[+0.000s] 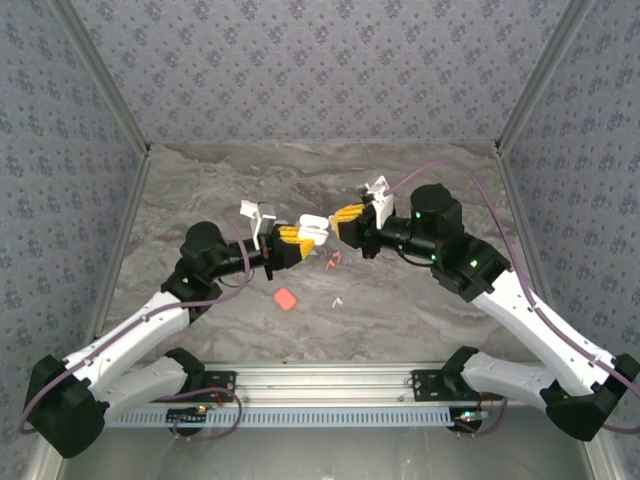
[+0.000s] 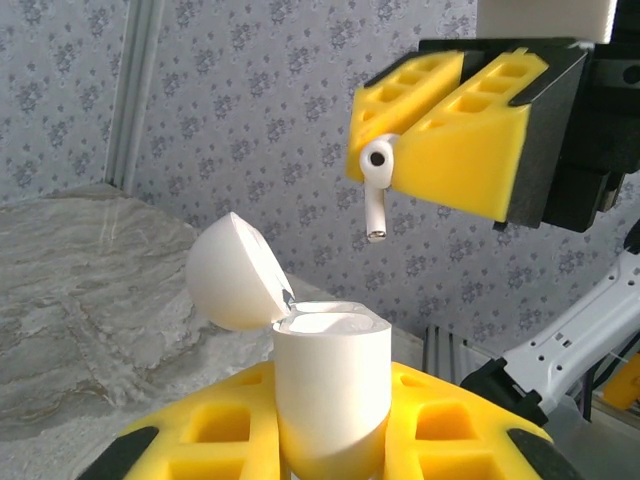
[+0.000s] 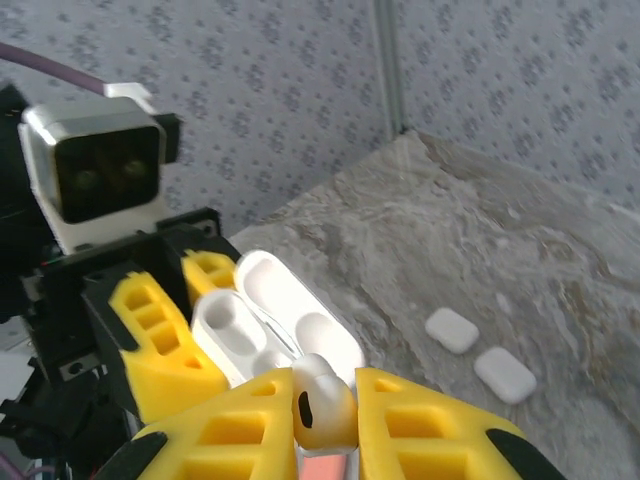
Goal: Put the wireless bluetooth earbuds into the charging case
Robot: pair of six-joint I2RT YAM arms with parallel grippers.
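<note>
Top view: left fingers (image 1: 289, 241) clamped on open case (image 1: 316, 231) at frame centre, right fingers (image 1: 348, 214) just right of it, above tabletop (image 1: 420, 320)
Left wrist: earbud (image 2: 377, 188) pinched in right fingers, upper right of case mouth, stem vertical, tip down, not touching
Right wrist: case mouth just above earbud in frame

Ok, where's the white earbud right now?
In the left wrist view the white earbud hangs stem-down, pinched in the right gripper, above the open charging case that the left gripper holds.
</note>
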